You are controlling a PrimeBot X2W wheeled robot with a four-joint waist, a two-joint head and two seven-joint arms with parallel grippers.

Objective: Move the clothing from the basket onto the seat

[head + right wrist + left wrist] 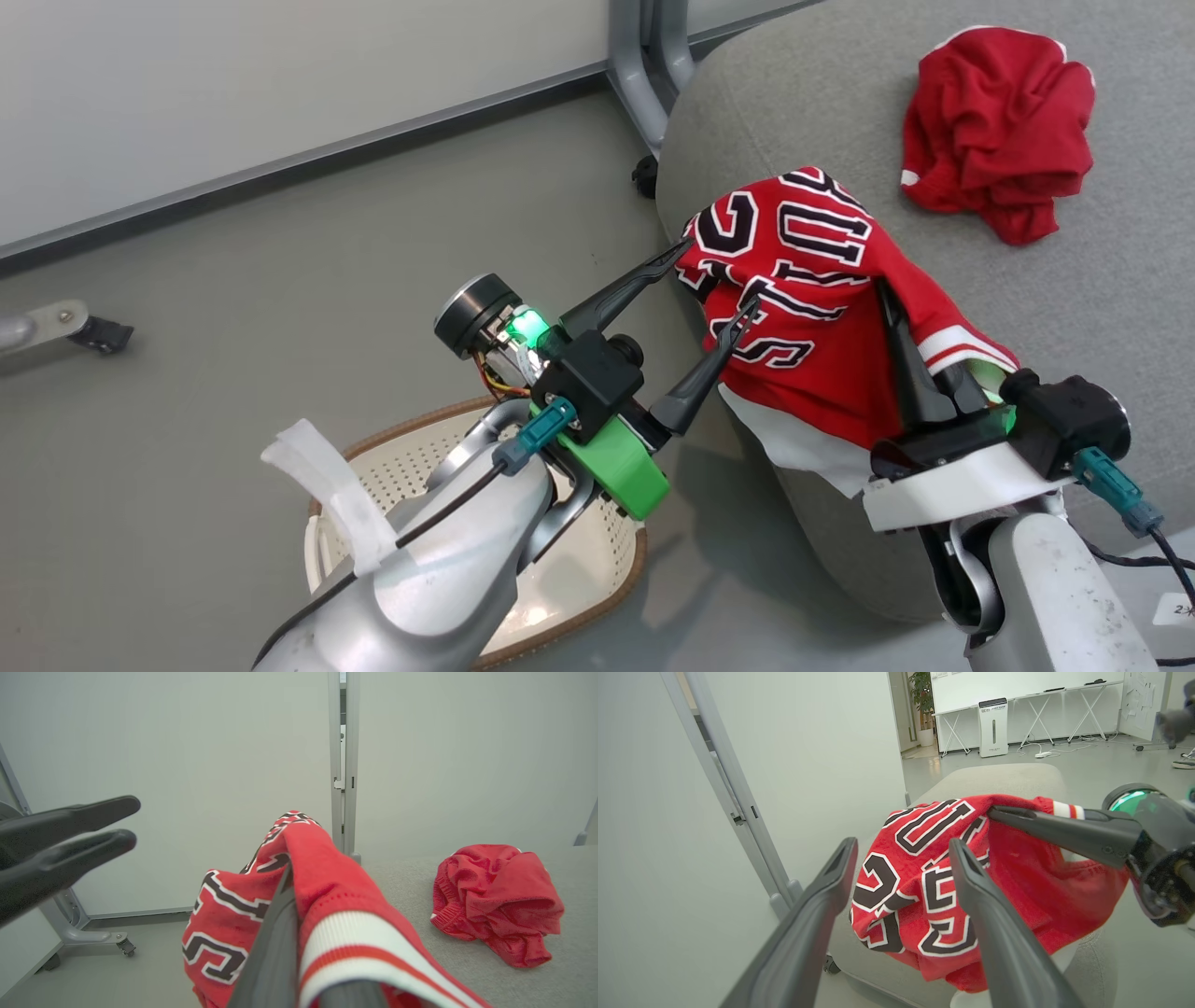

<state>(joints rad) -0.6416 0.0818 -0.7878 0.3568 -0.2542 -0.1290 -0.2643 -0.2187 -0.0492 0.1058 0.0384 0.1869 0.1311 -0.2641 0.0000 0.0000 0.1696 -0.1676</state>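
Right gripper [885, 294] clamping red black-lettered basketball jersey [803, 308], hanging over edge of grey fabric seat [1102, 308]; left gripper [721, 274] fingers gaping alongside; crumpled red shirt [999, 131] lying at 1 o'clock.

i see my left gripper [902, 843] spread wide, rising from 6 o'clock, with the red jersey [924, 891] just beyond it at centre. from 3 o'clock the right gripper [994, 811] pinches the jersey's top fold; the cloth hangs over the grey seat [1004, 777] stretching toward 12.
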